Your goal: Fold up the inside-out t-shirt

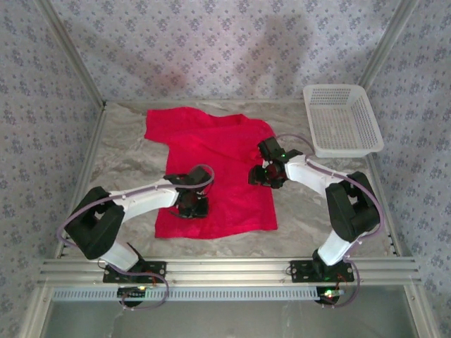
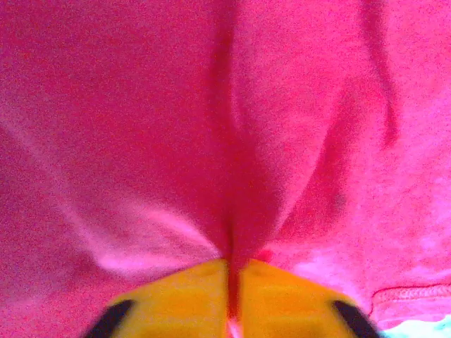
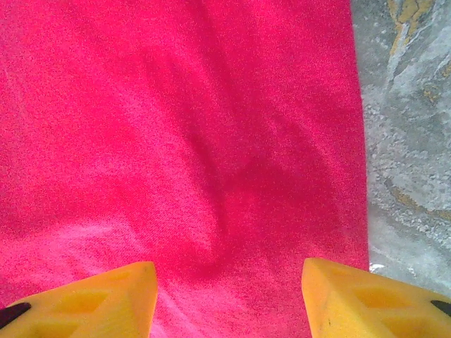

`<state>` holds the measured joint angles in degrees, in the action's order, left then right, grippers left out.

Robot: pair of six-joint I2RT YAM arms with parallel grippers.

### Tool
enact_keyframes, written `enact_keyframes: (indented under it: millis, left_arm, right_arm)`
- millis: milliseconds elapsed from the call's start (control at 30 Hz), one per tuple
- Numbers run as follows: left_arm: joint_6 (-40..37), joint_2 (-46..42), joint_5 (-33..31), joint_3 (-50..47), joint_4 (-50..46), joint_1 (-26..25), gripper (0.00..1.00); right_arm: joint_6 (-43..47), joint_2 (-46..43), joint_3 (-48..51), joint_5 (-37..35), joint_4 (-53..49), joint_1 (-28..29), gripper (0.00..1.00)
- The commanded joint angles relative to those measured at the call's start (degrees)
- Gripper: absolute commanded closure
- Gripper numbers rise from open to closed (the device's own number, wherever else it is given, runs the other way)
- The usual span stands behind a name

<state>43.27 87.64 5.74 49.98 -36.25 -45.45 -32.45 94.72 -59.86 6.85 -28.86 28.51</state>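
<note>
Marbled table [image 1: 120,165] under t-shirt [image 1: 218,162], basket [image 1: 343,120] beyond

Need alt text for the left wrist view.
The left gripper is shut, its yellow fingers pinching a ridge of the red t-shirt, with creases fanning upward from the pinch. A stitched hem and a sliver of pale table sit at bottom right.

The t-shirt [image 1: 218,151] lies on the table [image 1: 120,162], the basket [image 1: 337,87] behind to its right.
</note>
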Motion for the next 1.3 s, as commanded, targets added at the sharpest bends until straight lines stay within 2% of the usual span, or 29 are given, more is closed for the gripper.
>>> enact_keyframes:
  millis: [0, 100, 200, 367, 467, 567, 733, 800, 900, 967, 1067, 1100, 1167, 1267]
  left_arm:
    - [-0.5, 0.0, -3.7, 6.4, -7.8, -0.1, 1.00]
    - [-1.9, 0.2, -5.2, 13.2, -13.9, 0.6, 1.00]
    - [-4.7, 1.2, -5.3, 21.0, -17.3, 2.1, 1.00]
    - [-8.6, 6.2, -2.1, 33.0, -18.0, 6.8, 1.00]
    - [-9.7, 10.6, 1.2, 38.2, -17.0, 9.5, 1.00]
    - [-9.9, 13.8, 4.6, 41.8, -15.8, 12.1, 1.00]
    - [-9.7, 15.8, 6.8, 44.9, -15.1, 14.7, 1.00]
    - [-9.6, 15.9, 7.3, 45.2, -15.0, 15.6, 1.00]
    - [-9.4, 15.7, 8.5, 46.0, -15.1, 16.8, 1.00]
    - [-9.4, 15.3, 8.5, 46.9, -15.8, 17.1, 1.00]
    - [-8.6, 14.1, 8.8, 47.6, -16.3, 17.2, 1.00]
    - [-8.2, 13.6, 9.1, 47.6, -16.3, 17.2, 1.00]
    - [-7.0, 12.2, 9.0, 47.9, -16.5, 17.2, 1.00]
    - [-3.9, 10.3, 8.9, 49.1, -17.6, 17.2, 1.00]
  right_arm:
    - [-2.3, -0.1, 1.6, 0.3, -1.0, 1.4, 0.44]
    - [-3.8, 0.9, 4.1, 1.1, 1.8, 2.5, 0.47]
    - [-4.1, 4.7, 2.7, 0.0, 2.0, 1.0, 0.52]
    - [-1.0, 11.8, -7.3, -3.9, -3.1, -7.1, 0.64]
    - [0.4, 11.1, -12.0, -4.4, -4.9, -9.9, 0.64]
    - [1.7, 7.0, -12.1, -3.8, -5.3, -9.7, 0.61]
    - [2.2, -3.6, -1.9, 1.7, -2.3, -3.7, 0.42]
    - [-0.7, -8.3, 3.9, 4.6, 3.0, 0.4, 0.42]
    - [-7.5, -12.0, 10.4, 7.9, 11.9, 8.0, 0.56]
    - [-10.9, -11.8, 12.2, 6.5, 17.3, 13.7, 0.64]
    - [-12.7, -6.1, 10.1, 3.3, 23.1, 20.5, 0.67]
    - [-12.7, -3.0, 7.8, 2.5, 23.6, 21.3, 0.69]
    - [-14.0, 4.5, 1.4, -2.2, 22.5, 21.1, 0.79]
    - [-19.0, 13.2, -5.2, -6.8, 27.9, 19.0, 0.87]
